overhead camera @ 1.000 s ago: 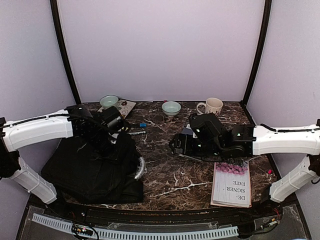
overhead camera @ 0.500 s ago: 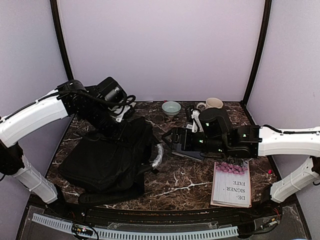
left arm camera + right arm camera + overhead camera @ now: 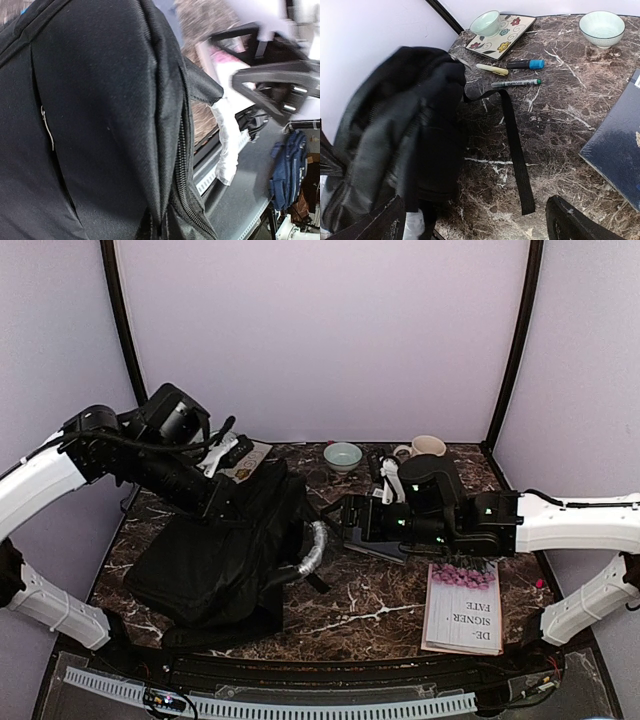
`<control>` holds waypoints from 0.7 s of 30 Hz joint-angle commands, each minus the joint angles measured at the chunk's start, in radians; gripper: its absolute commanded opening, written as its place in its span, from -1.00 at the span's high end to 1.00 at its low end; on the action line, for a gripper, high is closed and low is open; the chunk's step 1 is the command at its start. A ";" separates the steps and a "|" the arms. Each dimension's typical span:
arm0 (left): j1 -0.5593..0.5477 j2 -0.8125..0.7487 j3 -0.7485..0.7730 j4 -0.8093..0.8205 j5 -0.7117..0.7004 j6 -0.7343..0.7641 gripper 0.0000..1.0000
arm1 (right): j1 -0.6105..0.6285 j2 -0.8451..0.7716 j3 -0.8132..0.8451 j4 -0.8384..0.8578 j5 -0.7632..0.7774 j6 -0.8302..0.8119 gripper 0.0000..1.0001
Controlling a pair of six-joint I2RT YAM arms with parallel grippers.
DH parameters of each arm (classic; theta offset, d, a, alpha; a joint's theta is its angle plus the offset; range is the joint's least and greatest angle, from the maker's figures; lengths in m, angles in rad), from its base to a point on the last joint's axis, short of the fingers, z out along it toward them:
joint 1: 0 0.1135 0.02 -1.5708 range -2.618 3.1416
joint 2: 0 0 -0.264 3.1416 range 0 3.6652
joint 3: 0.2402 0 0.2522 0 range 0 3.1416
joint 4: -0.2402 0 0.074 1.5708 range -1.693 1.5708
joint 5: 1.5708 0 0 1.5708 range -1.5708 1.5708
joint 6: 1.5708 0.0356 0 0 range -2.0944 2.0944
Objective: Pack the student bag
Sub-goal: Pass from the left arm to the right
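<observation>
Though hidden overhead, pens near student bag

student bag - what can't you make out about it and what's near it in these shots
Inside the student bag: no view shows its opening; the right wrist view blurs it.
Tips of the left gripper: buried in bag fabric in the top view; the bag fills the left wrist view.
The dark blue notebook: cut off by the right wrist view's edge; mostly under the right arm in the top view.
</observation>
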 commanded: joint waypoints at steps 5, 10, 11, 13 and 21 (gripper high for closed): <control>-0.012 -0.193 -0.079 0.146 0.073 0.075 1.00 | 0.005 -0.039 0.060 -0.077 0.032 -0.083 -0.98; -0.039 -0.242 -0.151 0.221 0.179 0.074 1.00 | 0.006 -0.145 -0.002 -0.099 0.057 -0.221 -0.99; -0.048 -0.256 -0.160 0.237 0.186 0.073 1.00 | 0.005 -0.170 -0.018 -0.100 0.055 -0.252 -0.99; -0.061 -0.280 -0.182 0.261 0.194 0.072 1.00 | 0.005 -0.220 -0.051 -0.101 0.053 -0.304 -0.99; -0.071 -0.408 -0.345 0.240 0.163 0.093 1.00 | 0.005 -0.300 -0.135 -0.034 -0.128 -0.394 -0.99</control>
